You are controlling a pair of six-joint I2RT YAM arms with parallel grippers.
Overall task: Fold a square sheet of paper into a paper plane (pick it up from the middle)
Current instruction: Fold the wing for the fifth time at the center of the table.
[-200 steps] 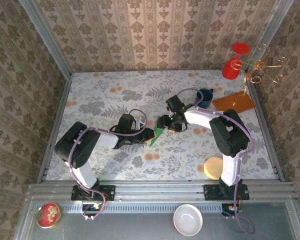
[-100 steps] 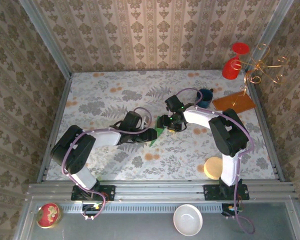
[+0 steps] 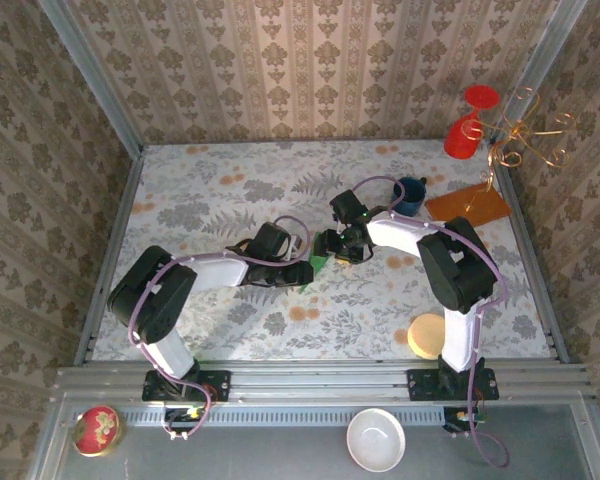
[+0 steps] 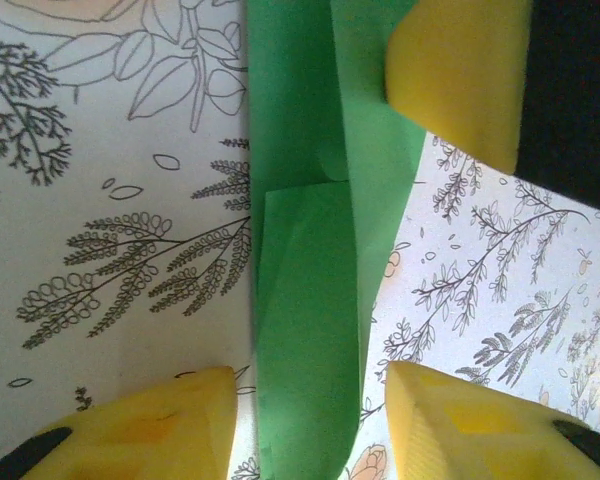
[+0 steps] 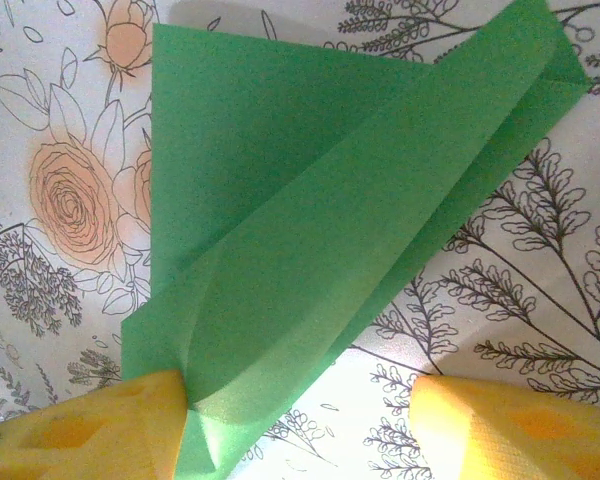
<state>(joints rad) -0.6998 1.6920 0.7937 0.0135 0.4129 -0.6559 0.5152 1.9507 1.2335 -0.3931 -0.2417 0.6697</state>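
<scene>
Currently: left hand (image 4: 310, 425), nearer than the mug (image 3: 411, 193) and to its left, half spread astride the partly folded green paper (image 5: 310, 250), likely to press a crease. Green paper: on the worktop (image 3: 200, 190), left of mug. Right hand (image 5: 300, 430): wide, one finger against a flap, probably steadying it.

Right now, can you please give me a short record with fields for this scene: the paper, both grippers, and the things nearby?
paper: green paper, partly folded in overlapping layers, on the floral table
left gripper: open, straddling the paper
right gripper: open, touching the paper's edge on one side
nearby: blue mug beside orange-brown board, far right
</scene>
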